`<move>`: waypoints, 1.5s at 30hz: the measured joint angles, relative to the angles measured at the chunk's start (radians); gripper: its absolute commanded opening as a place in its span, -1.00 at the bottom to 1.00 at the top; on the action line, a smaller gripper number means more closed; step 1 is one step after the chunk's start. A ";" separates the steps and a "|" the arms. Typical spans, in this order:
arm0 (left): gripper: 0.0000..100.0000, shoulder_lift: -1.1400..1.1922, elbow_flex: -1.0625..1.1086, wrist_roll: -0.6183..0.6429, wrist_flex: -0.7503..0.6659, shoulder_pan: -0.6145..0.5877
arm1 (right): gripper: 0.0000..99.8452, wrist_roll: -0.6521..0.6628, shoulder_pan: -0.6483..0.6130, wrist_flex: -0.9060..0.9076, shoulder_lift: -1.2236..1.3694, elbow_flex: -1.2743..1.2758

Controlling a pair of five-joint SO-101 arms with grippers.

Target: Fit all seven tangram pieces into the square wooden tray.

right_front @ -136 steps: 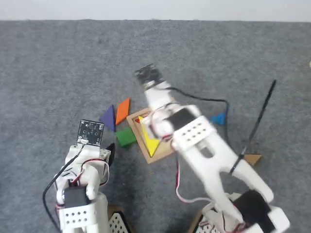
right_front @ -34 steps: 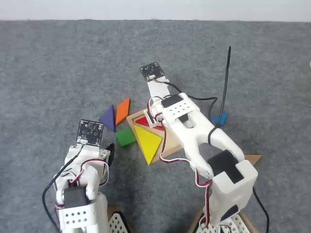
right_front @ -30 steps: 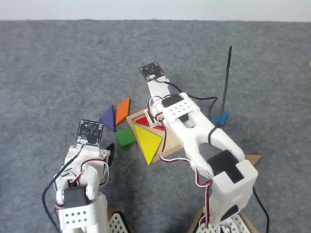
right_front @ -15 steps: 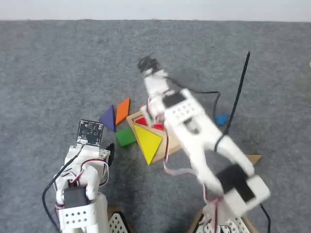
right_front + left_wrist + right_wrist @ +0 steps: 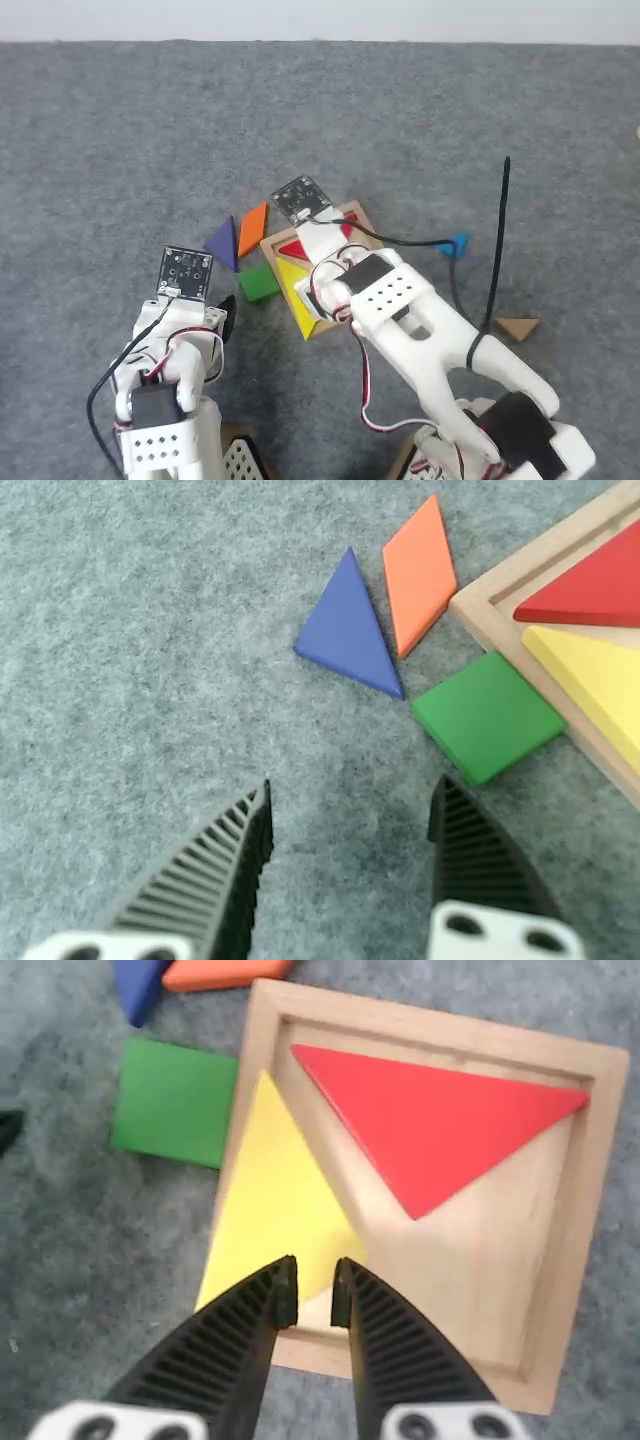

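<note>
The square wooden tray (image 5: 560, 1210) holds a red triangle (image 5: 430, 1125) flat inside. A yellow triangle (image 5: 275, 1200) lies half in it, one edge across the rim. My right gripper (image 5: 312, 1285) is shut, empty, just above the yellow triangle's corner at the tray's near wall; the right arm (image 5: 390, 290) covers much of the tray (image 5: 352, 212). A green square (image 5: 488, 715), purple-blue triangle (image 5: 348, 630) and orange parallelogram (image 5: 420, 572) lie beside the tray. My left gripper (image 5: 350, 820) stands open over bare carpet, short of the green square.
A small blue piece (image 5: 455, 244) lies to the right of the tray, near a black cable (image 5: 500, 240). Nearer the front right lies a tan triangle (image 5: 518, 326). Grey carpet covers the table, with open room at the back and far left.
The right arm has come down lower over the tray. The pieces and the left arm have not moved.
</note>
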 measured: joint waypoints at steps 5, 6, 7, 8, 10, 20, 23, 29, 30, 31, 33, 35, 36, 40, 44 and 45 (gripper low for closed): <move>-0.51 0.000 0.000 0.000 0.000 0.000 | -0.82 0.000 -0.041 0.000 0.012 0.000; -0.51 0.000 0.000 0.000 0.000 0.000 | -0.82 0.000 -0.041 0.000 0.012 0.000; -0.51 0.000 0.000 0.000 0.000 0.000 | -0.82 0.000 -0.041 0.000 0.012 0.000; -0.51 0.000 0.000 0.000 0.000 0.000 | -0.82 0.000 -0.043 0.000 0.012 0.000; -0.51 0.000 0.000 0.000 0.000 0.000 | -0.82 0.000 -0.043 0.000 0.031 0.000; -0.51 0.000 0.000 0.000 0.000 0.000 | -0.82 0.002 -0.038 -0.021 0.173 -0.046; -0.51 0.000 0.000 0.000 0.000 0.000 | -0.82 0.020 -0.025 -0.021 0.207 -0.083; -0.51 0.000 0.000 0.000 0.000 0.000 | -0.82 0.044 0.018 -0.026 0.239 -0.114; -0.51 0.000 0.000 0.000 0.000 0.000 | -0.82 0.061 0.023 -0.026 0.239 -0.114; -0.51 0.000 0.000 0.000 0.000 0.000 | -0.82 0.074 0.029 -0.026 0.242 -0.114; -0.51 0.000 0.000 0.000 0.000 0.000 | -0.82 0.081 0.037 -0.026 0.245 -0.114; -0.51 0.000 0.000 0.000 0.000 0.000 | -0.82 0.087 0.038 -0.026 0.245 -0.114; -0.51 0.000 0.000 0.000 0.000 0.000 | -0.82 0.087 0.038 -0.021 0.247 -0.115; -0.51 0.000 0.000 0.000 0.000 0.000 | -0.82 0.091 0.048 0.000 0.252 -0.126; -0.51 0.000 0.000 0.000 0.000 0.000 | -0.82 0.091 0.049 0.005 0.241 -0.129; -0.51 0.000 0.000 0.000 0.000 0.000 | -0.82 0.091 0.051 0.008 0.232 -0.132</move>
